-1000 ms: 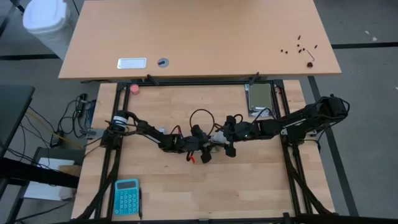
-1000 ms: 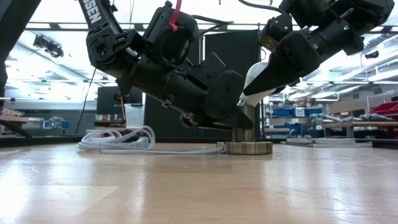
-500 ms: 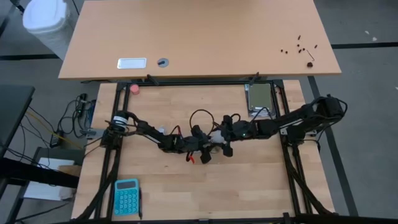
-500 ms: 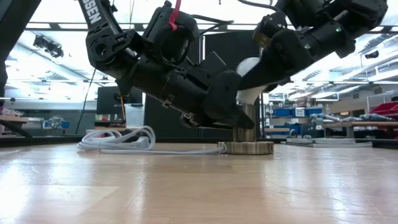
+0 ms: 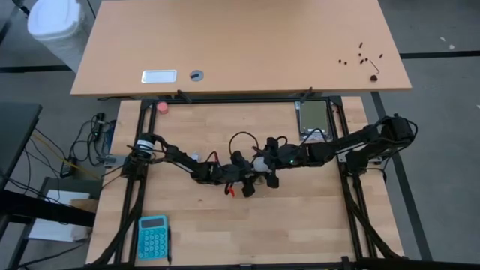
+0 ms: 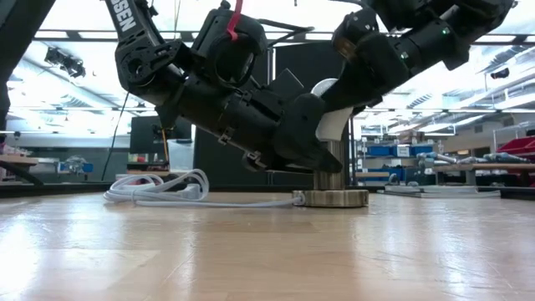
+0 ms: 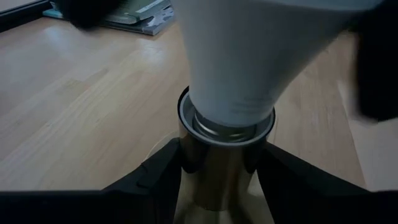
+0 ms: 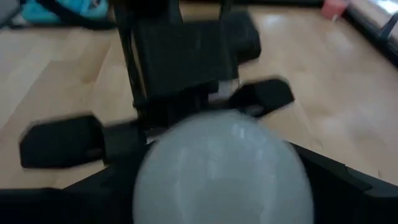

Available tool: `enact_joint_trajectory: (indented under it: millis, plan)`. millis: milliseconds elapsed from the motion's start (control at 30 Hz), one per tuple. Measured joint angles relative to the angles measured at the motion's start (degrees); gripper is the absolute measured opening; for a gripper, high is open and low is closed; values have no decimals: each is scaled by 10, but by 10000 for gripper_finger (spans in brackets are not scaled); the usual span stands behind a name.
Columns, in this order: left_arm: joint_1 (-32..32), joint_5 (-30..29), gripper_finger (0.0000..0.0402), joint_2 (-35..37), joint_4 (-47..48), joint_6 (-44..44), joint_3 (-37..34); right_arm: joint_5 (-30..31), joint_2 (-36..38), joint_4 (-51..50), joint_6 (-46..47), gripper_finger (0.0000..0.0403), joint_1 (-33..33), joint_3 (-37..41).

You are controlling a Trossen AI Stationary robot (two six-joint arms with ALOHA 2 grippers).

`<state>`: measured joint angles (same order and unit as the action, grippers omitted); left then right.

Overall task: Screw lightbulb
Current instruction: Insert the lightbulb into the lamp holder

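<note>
From above, the lightbulb [image 5: 262,166] is too small to see well, with the two arms crowding over it. From the table-level camera, dark arm parts cover most of it. In the left wrist view its round top is cut off by the edge. In the right wrist view the bulb and the left gripper [image 8: 155,134] behind it are blurry.
</note>
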<state>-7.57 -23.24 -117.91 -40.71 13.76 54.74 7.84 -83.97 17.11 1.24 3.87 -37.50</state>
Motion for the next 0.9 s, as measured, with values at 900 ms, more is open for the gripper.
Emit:
enact_joint_trajectory:
  millis: [900]
  plan:
    - [0, -1, 198, 0, 1, 17, 0, -17, 110, 22, -34, 323, -25, -1]
